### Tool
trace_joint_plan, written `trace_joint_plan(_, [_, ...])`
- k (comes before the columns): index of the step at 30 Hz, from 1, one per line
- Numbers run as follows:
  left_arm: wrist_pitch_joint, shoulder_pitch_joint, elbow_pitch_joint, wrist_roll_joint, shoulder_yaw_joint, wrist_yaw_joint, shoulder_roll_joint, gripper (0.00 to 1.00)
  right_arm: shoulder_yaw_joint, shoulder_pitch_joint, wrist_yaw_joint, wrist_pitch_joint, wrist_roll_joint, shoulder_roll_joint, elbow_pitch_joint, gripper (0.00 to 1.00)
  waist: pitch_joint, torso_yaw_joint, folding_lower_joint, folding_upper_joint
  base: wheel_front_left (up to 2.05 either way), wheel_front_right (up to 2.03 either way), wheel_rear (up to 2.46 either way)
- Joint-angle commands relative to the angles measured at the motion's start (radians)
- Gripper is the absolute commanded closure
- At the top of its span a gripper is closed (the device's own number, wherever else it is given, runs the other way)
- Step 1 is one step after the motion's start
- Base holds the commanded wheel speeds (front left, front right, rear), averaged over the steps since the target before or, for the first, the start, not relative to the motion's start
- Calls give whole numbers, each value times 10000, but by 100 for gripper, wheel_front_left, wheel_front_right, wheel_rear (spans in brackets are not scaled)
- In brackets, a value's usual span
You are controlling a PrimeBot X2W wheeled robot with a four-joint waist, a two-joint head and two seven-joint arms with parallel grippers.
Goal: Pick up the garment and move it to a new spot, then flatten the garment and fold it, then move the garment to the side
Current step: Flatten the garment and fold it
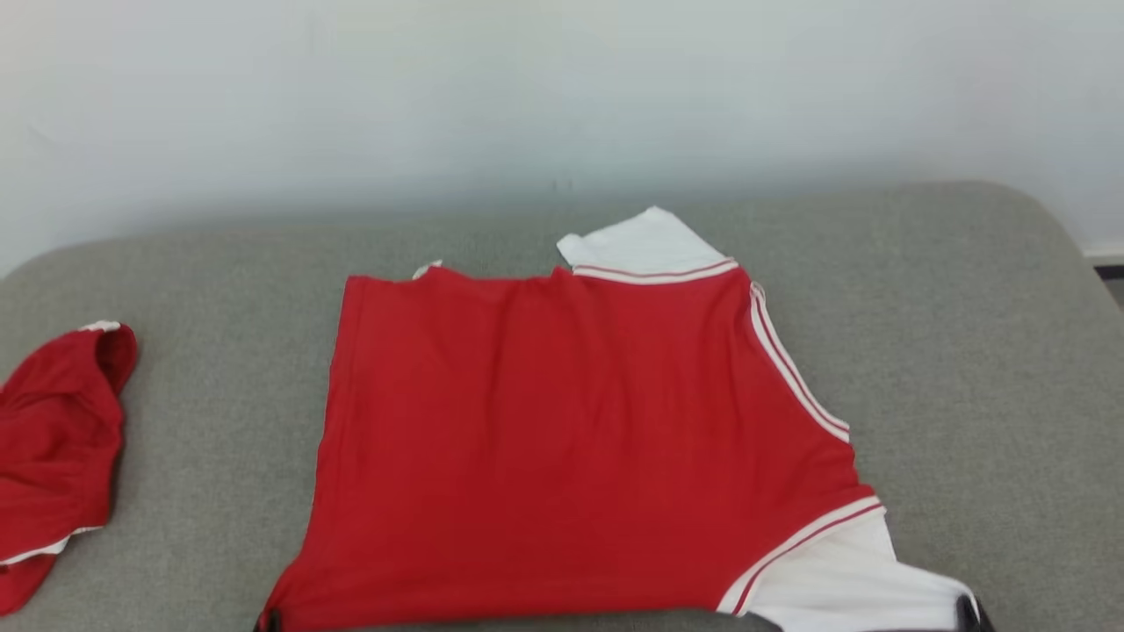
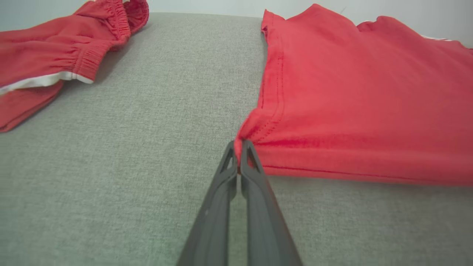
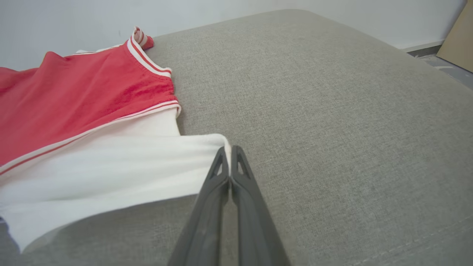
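The garment (image 1: pixel 562 439) is a red shirt with white sleeves and red-white trim, spread over the grey cushion (image 1: pixel 966 333). Its near edge hangs slightly lifted at both corners. My left gripper (image 2: pixel 240 146) is shut on the red hem corner (image 2: pixel 255 125) of the garment. My right gripper (image 3: pixel 230 149) is shut on the edge of the white sleeve (image 3: pixel 111 166). In the head view the fingertips peek in at the bottom edge, the left gripper (image 1: pixel 268 621) under the red corner and the right gripper (image 1: pixel 970 610) by the white sleeve.
A second red piece of clothing (image 1: pixel 53 448) with a white stripe lies crumpled at the cushion's left end, also seen as red shorts (image 2: pixel 55 55). A pale wall (image 1: pixel 562 88) runs behind the cushion. The floor (image 3: pixel 443 62) shows beyond its right end.
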Motion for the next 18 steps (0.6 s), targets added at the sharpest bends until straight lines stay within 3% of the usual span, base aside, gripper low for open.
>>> trace_joint_plan(1, [-30,221,44,10,171,13,97,100,-25,251,-51,-50,86,-49,9,100,-432,-48,3,3,0,0,0])
trace_joint_plan(10, [-29,1116,35,31,113,-78,61,100,-8,1185,-51,-50,112,-29,-250,100,-751,-51,3,3,0,0,0])
trace_joint_plan(18, [-29,981,-876,-113,-102,-148,50,100,334,824,-49,-49,262,-94,-1539,100,-515,-59,3,3,0,0,0])
